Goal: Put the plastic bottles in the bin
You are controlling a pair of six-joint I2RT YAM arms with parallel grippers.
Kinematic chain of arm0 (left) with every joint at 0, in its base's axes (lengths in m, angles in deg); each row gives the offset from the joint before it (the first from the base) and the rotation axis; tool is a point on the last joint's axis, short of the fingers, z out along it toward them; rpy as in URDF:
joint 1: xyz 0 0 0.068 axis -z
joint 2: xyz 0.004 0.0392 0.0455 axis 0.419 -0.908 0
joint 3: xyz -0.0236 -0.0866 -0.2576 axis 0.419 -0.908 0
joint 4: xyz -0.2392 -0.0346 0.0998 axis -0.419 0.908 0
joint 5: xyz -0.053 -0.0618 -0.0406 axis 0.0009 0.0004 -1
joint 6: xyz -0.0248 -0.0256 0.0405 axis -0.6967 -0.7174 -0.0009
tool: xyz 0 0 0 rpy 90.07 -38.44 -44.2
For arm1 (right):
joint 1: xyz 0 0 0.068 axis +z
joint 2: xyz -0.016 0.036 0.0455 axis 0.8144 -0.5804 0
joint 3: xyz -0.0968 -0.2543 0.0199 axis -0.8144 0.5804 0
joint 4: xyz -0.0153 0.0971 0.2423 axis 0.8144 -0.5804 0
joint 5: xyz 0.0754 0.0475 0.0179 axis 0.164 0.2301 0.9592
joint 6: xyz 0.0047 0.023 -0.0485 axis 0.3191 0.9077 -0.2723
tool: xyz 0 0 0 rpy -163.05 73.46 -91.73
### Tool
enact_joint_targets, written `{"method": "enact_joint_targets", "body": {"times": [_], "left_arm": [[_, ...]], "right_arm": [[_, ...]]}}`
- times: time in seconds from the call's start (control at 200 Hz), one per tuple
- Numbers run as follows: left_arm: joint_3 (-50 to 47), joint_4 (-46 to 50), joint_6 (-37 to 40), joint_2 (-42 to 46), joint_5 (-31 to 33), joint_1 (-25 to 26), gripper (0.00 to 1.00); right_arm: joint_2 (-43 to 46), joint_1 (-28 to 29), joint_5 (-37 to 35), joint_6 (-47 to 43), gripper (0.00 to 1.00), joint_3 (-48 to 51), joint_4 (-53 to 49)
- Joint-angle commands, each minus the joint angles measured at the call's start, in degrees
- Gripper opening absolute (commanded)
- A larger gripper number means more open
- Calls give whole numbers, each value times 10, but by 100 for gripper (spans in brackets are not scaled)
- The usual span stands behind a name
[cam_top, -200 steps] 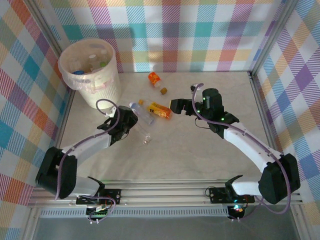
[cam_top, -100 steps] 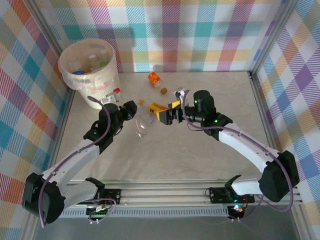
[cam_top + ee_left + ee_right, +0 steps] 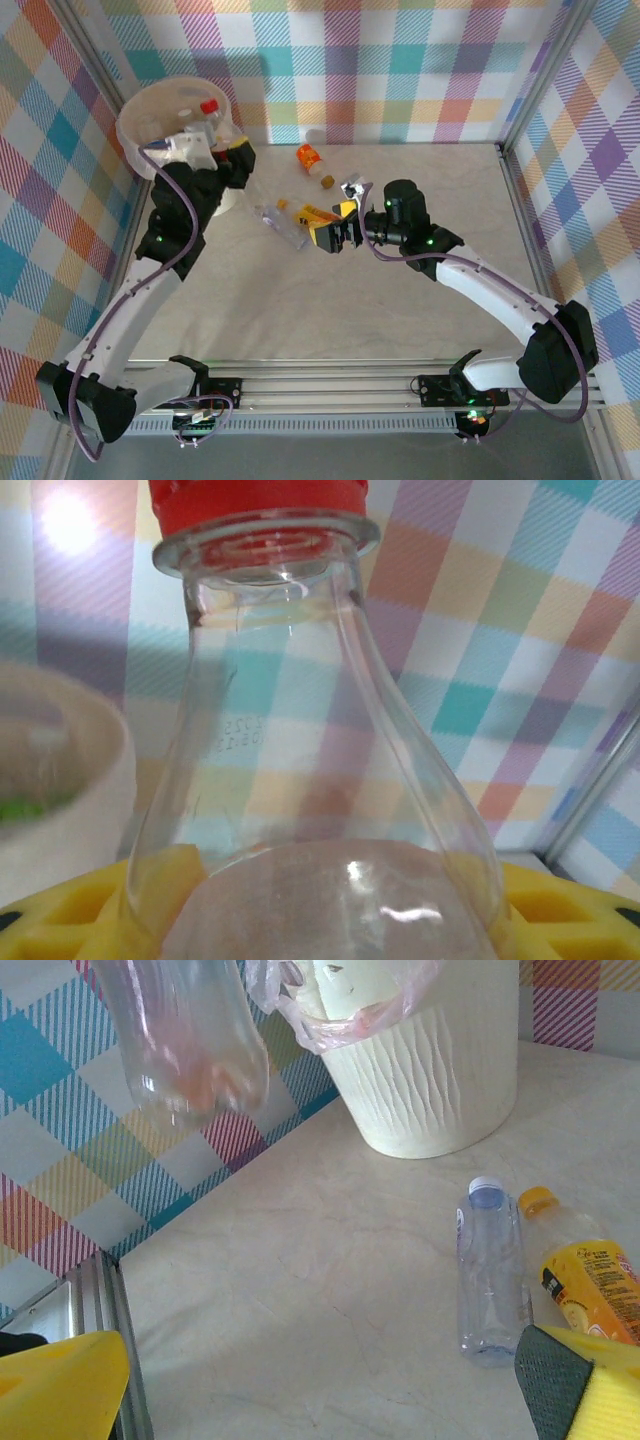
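Note:
My left gripper [image 3: 222, 152] is shut on a clear plastic bottle with a red cap [image 3: 208, 107], raised over the near rim of the cream-white bin [image 3: 128, 118]. In the left wrist view this bottle [image 3: 300, 730] stands upright between my yellow fingers [image 3: 70, 905], and the bin [image 3: 70, 780] is blurred at the left. My right gripper [image 3: 335, 232] hangs open high over the table beside an orange-labelled bottle [image 3: 318, 213] and a clear bottle [image 3: 280, 223]. The right wrist view has both lying side by side, the clear one [image 3: 490, 1270] and the orange one [image 3: 585, 1280], beyond my open right gripper [image 3: 320, 1400].
A small orange bottle [image 3: 308, 155] and a small brown piece [image 3: 327, 181] lie near the back wall. Several bottles sit inside the bin. Checked walls close the table at back and sides; a metal rail [image 3: 330, 385] runs along the near edge.
My left arm has lifted the clear red-capped bottle from the table middle up to the bin's rim. My right gripper has moved left to the orange-labelled bottle, still open.

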Motion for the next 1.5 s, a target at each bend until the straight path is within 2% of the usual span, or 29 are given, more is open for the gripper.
{"method": "enact_joint_targets", "body": {"times": [0.0,0.12,0.345,0.645,0.865,1.025,1.095,1.265,1.495], "left_arm": [[64,9,79,-34,-11,-21,54],[129,7,107,-73,-8,-40,53],[232,28,114,-146,-36,-92,53],[368,43,106,-270,-14,-160,53],[461,49,68,-367,0,-211,52],[478,20,72,-414,13,-233,51],[497,48,57,-432,13,-242,52],[570,190,21,-475,-14,-266,55],[576,237,-17,-498,-47,-293,58]], "right_arm": [[21,4,-11,-17,100,-3,9],[24,4,-18,-18,100,-1,9],[35,5,-29,-22,100,4,2],[54,5,-39,-22,100,17,-5],[78,5,-55,-26,100,33,-12],[90,5,-62,-28,100,38,-20],[93,5,-65,-28,100,41,-20],[93,5,-69,-30,100,48,-18],[86,5,-64,-34,100,41,-19]]}}
